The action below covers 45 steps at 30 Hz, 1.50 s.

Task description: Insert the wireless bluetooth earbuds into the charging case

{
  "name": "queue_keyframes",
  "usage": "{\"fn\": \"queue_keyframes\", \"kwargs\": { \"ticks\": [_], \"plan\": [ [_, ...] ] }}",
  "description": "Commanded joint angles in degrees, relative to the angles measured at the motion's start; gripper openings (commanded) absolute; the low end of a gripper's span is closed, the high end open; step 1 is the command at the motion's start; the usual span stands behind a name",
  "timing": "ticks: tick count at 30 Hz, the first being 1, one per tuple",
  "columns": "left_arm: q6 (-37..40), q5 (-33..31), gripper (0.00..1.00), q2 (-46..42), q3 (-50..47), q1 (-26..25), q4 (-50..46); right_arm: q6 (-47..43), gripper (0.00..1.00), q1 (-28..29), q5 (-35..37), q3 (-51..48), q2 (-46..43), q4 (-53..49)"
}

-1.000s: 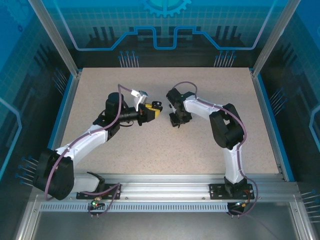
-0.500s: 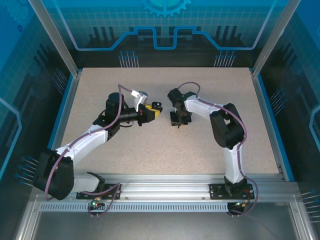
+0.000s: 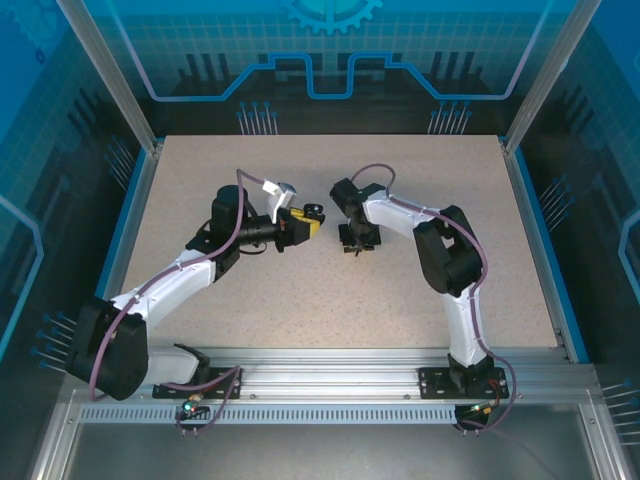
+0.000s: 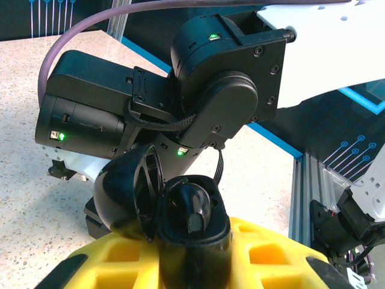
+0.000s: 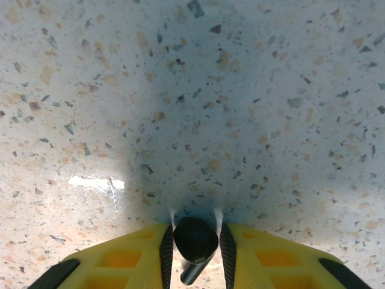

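Observation:
The charging case [image 4: 194, 244] is black, its lid [image 4: 127, 189] hinged open to the left, and it stands upright with my left gripper [image 4: 192, 265] shut on it between yellow fingers [image 4: 274, 253]. One black earbud [image 4: 195, 209] sits in the case's well. In the top view the case [image 3: 315, 210] is at the tip of the left gripper [image 3: 306, 224], mid-table. My right gripper [image 5: 195, 250] points straight down at the tabletop and is part open around the other earbud [image 5: 194, 239], whose stem pokes back between the ribbed pads [image 5: 166, 253]. The right gripper [image 3: 357, 243] hangs just right of the case.
The right arm's black wrist [image 4: 219, 90] looms close behind the open case in the left wrist view. The speckled tabletop [image 5: 198, 90] lies a short way below the right gripper. A blue rim and aluminium posts [image 3: 528, 215] bound the table.
The right arm's wrist and gripper have turned slightly. The left arm has held still with the case.

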Motion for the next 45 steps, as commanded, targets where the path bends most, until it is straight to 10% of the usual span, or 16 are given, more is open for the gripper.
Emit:
{"fn": "queue_keyframes", "kwargs": {
  "ticks": [1, 45],
  "plan": [
    [1.7, 0.1, 0.00, -0.7, 1.2, -0.4, -0.2, 1.6, 0.30, 0.3, 1.3, 0.5, 3.1, -0.2],
    [-2.6, -3.3, 0.00, 2.8, -0.5, -1.7, 2.5, -10.9, 0.15, -4.0, -0.5, -18.7, -17.0, 17.9]
  ]
}}
